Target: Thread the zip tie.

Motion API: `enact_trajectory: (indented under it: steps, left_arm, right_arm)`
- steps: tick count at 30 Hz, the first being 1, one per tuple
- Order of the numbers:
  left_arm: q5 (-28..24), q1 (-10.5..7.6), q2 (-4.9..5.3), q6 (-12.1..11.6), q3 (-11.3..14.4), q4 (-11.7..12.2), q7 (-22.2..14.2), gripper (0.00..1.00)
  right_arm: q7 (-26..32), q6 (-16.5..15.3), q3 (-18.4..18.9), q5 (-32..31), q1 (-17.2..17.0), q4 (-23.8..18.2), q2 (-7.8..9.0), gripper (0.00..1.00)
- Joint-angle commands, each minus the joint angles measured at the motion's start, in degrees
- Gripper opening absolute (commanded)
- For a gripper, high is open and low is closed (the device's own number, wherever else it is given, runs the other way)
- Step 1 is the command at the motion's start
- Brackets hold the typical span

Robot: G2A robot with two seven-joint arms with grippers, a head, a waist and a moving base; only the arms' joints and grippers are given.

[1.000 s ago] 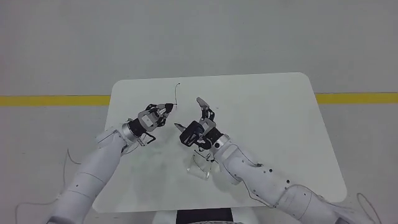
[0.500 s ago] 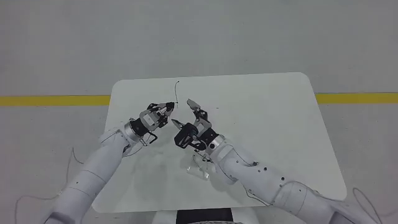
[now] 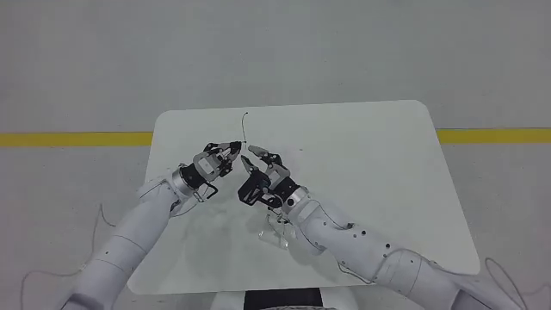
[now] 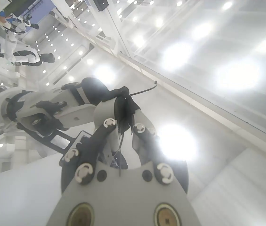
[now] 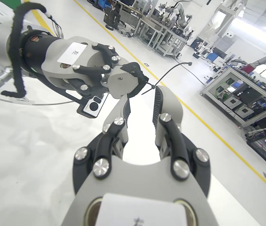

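Note:
A thin black zip tie sticks up from my left gripper, which is shut on it above the white table. In the left wrist view the zip tie runs out past the closed fingertips of the left gripper. My right gripper is open just to the right of the left one. In the right wrist view the right gripper has its jaws apart, with a short end of the zip tie between the tips. There the left gripper pinches the tie.
A small clear plastic stand rests on the table near its front edge, under the right forearm. The table's right half and far edge are bare. Yellow floor lines run behind the table.
The right gripper has moved left, close up to the left gripper and the zip tie. The left gripper has kept its hold and barely moved.

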Motion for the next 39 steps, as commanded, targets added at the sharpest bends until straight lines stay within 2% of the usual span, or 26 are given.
enact_trajectory:
  steps: [1,11,21,39]
  left_arm:
    - [0.0,0.0,0.0,0.0,0.0,0.0,0.0,0.0]
    - [0.0,0.0,0.0,0.0,0.0,0.0,0.0,0.0]
    - [0.0,0.0,0.0,0.0,0.0,0.0,0.0,0.0]
    - [0.0,0.0,0.0,0.0,0.0,0.0,0.0,0.0]
  right_arm:
    - [-0.01,0.0,-0.06,0.0,0.12,0.09,-0.06,0.23]
    - [0.16,0.0,-0.24,0.0,0.58,0.51,-0.41,0.22]
    - [0.67,0.0,-0.44,0.0,1.26,1.08,-0.98,0.16]
    - [1.26,0.0,-0.54,0.0,1.62,1.84,-1.63,0.17]
